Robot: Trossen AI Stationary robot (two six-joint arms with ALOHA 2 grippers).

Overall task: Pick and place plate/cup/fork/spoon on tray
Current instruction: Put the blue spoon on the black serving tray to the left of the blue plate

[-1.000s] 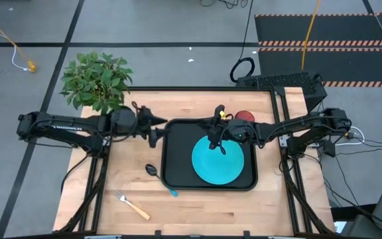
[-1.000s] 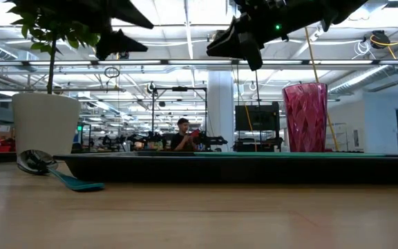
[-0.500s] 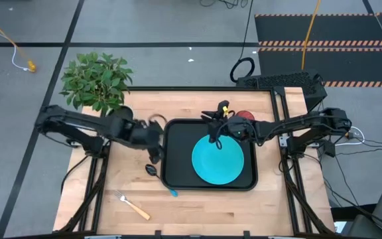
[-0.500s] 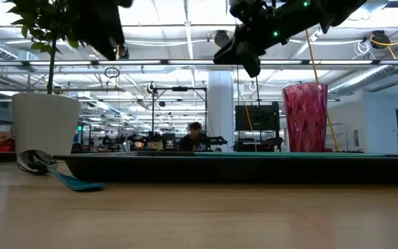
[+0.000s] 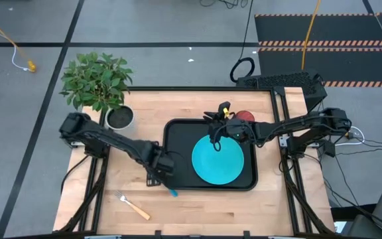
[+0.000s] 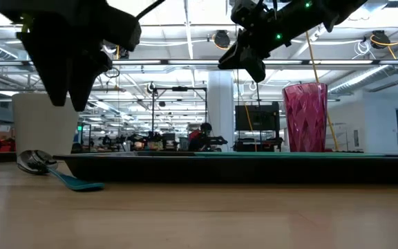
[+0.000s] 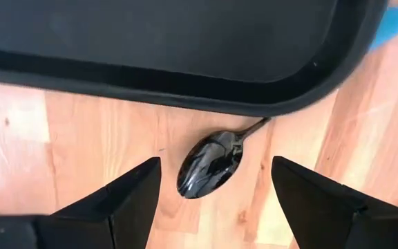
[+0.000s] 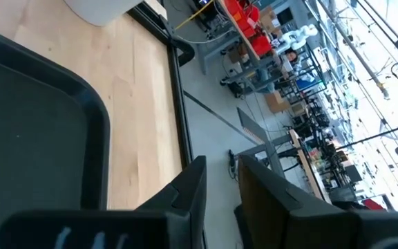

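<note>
The turquoise plate (image 5: 217,159) lies flat in the black tray (image 5: 178,143). The red cup (image 5: 245,116) stands on the table just beyond the tray's far right corner. The spoon (image 7: 209,162) lies on the table at the tray's near left corner, with its blue handle end (image 5: 172,192) showing. The fork (image 5: 132,206) lies on the table near the front left. My left gripper (image 5: 159,166) hangs open above the spoon's bowl, one finger on each side, apart from it. My right gripper (image 5: 213,137) hovers over the tray's far part, empty, with a narrow gap between its fingers.
A green plant (image 5: 97,81) in its pot (image 5: 119,117) stands at the table's far left corner. Bare wood lies between the fork and the tray's near rim (image 7: 185,90). In the low view a person (image 6: 200,135) shows far back in the room.
My left gripper has swung from beside the tray's far left corner toward the table's near edge and come down over the spoon, turning to point downward. My right gripper has drawn back a little from the plate toward the far edge. The plate and spoon have stayed put.
</note>
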